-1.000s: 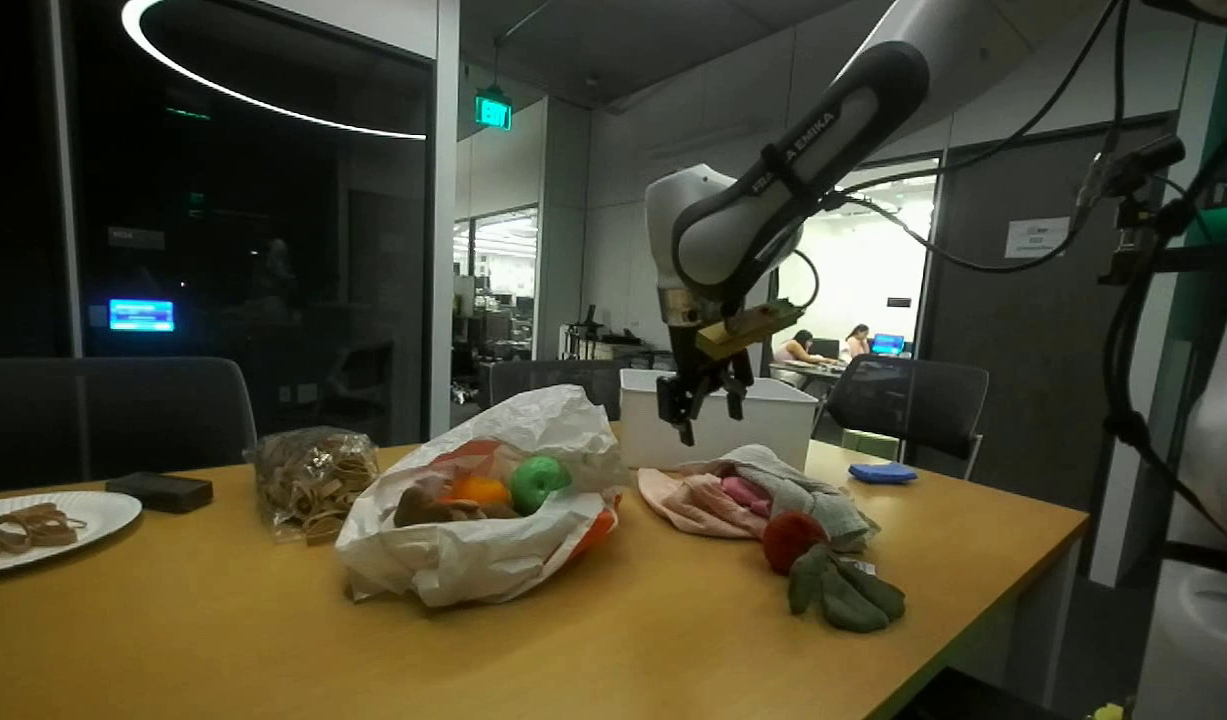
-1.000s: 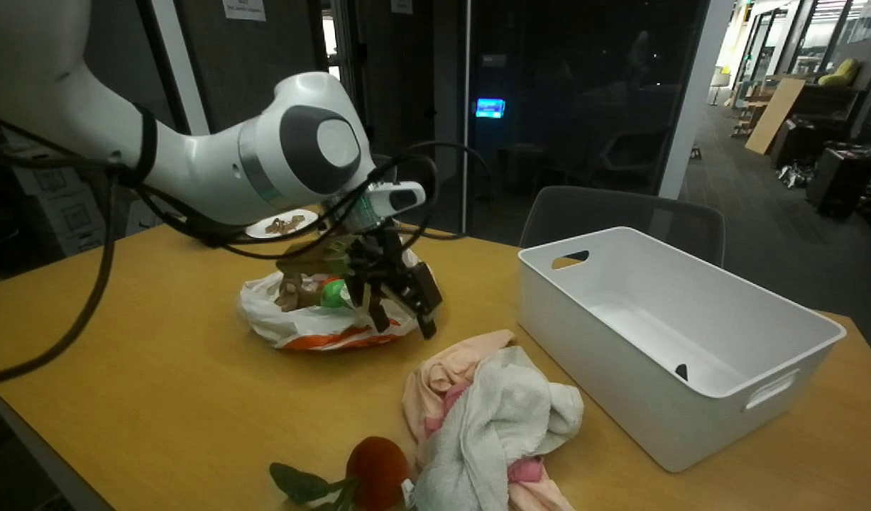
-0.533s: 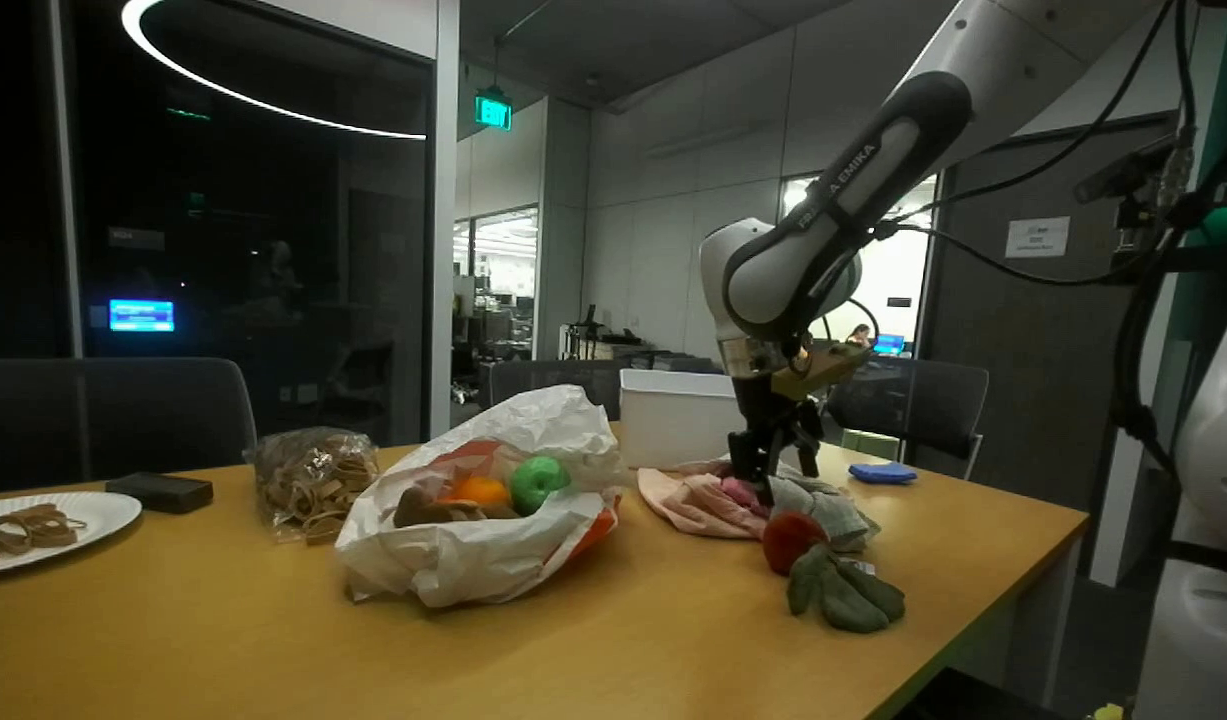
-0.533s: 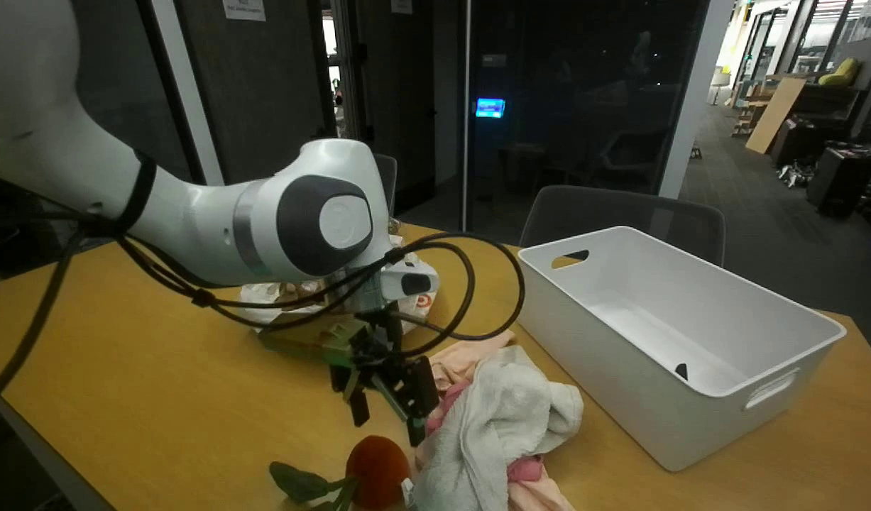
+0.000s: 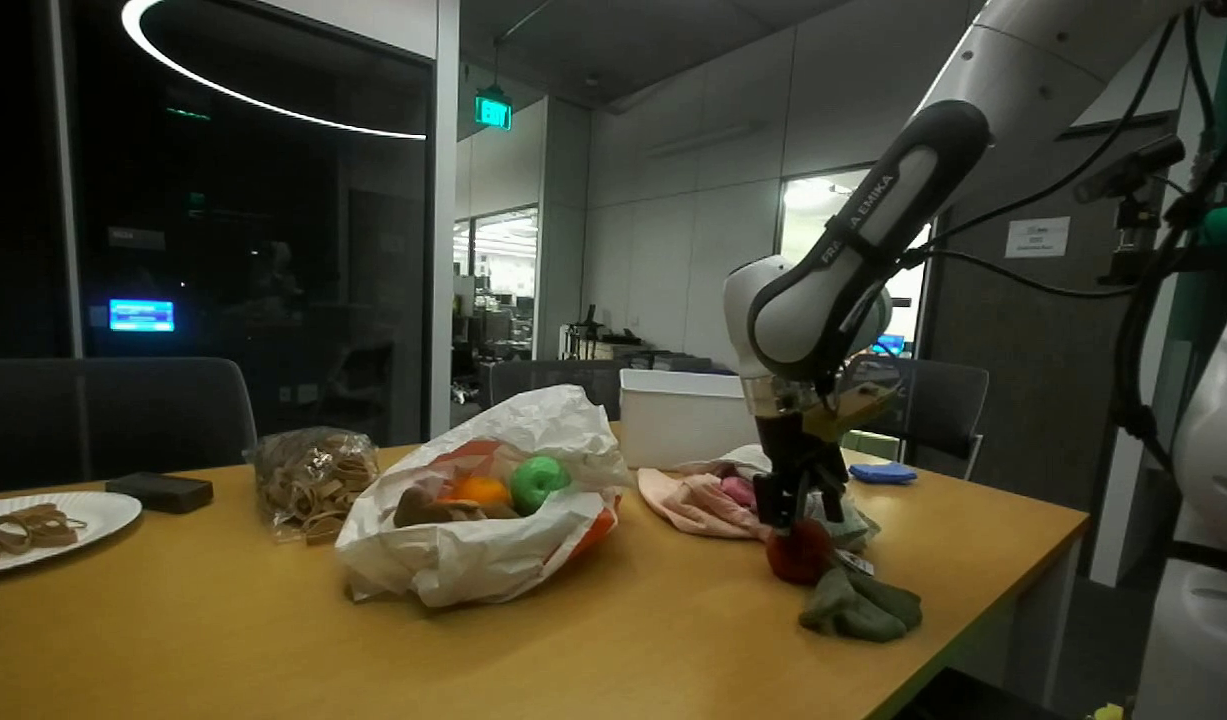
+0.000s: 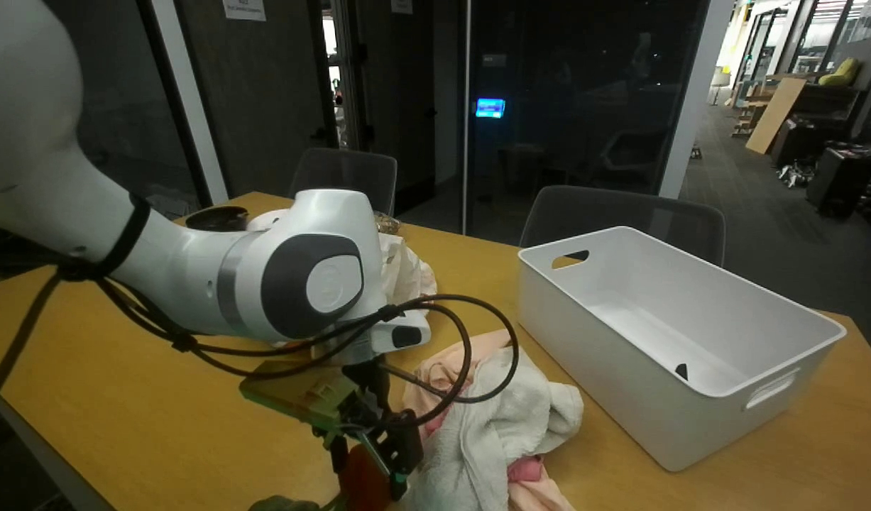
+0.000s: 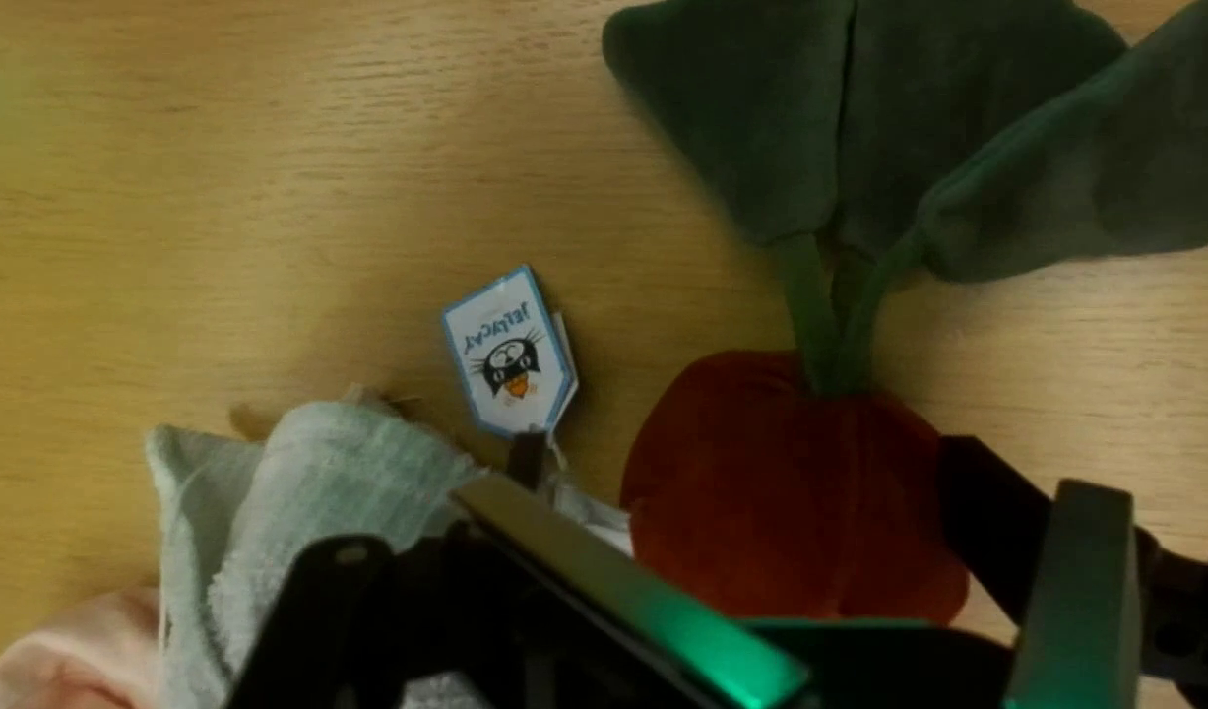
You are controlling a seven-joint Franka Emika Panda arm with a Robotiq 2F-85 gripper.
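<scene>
A red round plush vegetable (image 7: 781,492) with dark green cloth leaves (image 7: 761,108) lies on the table. My gripper (image 7: 751,478) stands open around it, pointing down, one finger on either side. The right finger (image 7: 992,502) overlaps the red edge in the wrist view; whether it touches cannot be told. By the left fingertip is a white tag (image 7: 510,354) with a cat's face. A grey towel (image 6: 502,411) lies close beside the toy, over a pink cloth (image 5: 688,505). In an exterior view the jaws partly cover the red plush (image 6: 364,479).
Behind the towel stands a white bin (image 6: 605,387), its visible inside bare but for a small dark shape near the rim. A white plastic bag (image 5: 453,575) holds a green fruit (image 5: 540,485) and an orange one (image 5: 481,491). Farther along are a bag of brown loops (image 5: 313,485), a plate (image 5: 103,510) and a blue item (image 5: 881,473).
My gripper has come down and across, from above the table near the bag and bin to around the red plush. The plush and its leaves have shifted slightly. The jaws have stayed open.
</scene>
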